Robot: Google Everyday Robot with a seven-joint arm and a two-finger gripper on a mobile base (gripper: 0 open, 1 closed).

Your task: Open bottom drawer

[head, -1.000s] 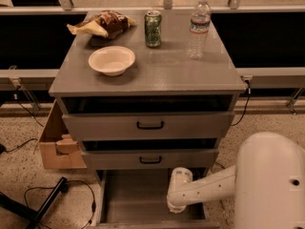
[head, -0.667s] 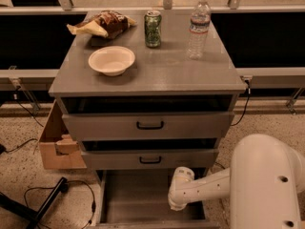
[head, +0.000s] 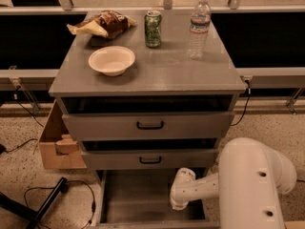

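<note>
The bottom drawer (head: 143, 199) of the grey cabinet is pulled far out, showing its plain grey interior. Its front panel lies at the lower edge of the view, and the handle is out of sight. My white arm reaches in from the right. My gripper (head: 177, 204) hangs at the arm's end, low over the right side of the drawer's interior and mostly hidden behind the wrist. Above it, the mid-sized drawer front (head: 150, 159) and the tall top drawer front (head: 149, 125) each stand slightly ajar, each with a black bar handle.
On the cabinet top (head: 162, 70) are a white bowl (head: 111, 60), a snack bag (head: 104, 24), a green can (head: 153, 28) and a water bottle (head: 198, 27). A cardboard box (head: 56, 142) stands left of the cabinet. Cables and a black bar (head: 47, 202) lie on the floor.
My arm's bulky white elbow has shifted a little to the left. The wrist stays over the drawer's right side, and the drawer stands pulled out as before.
</note>
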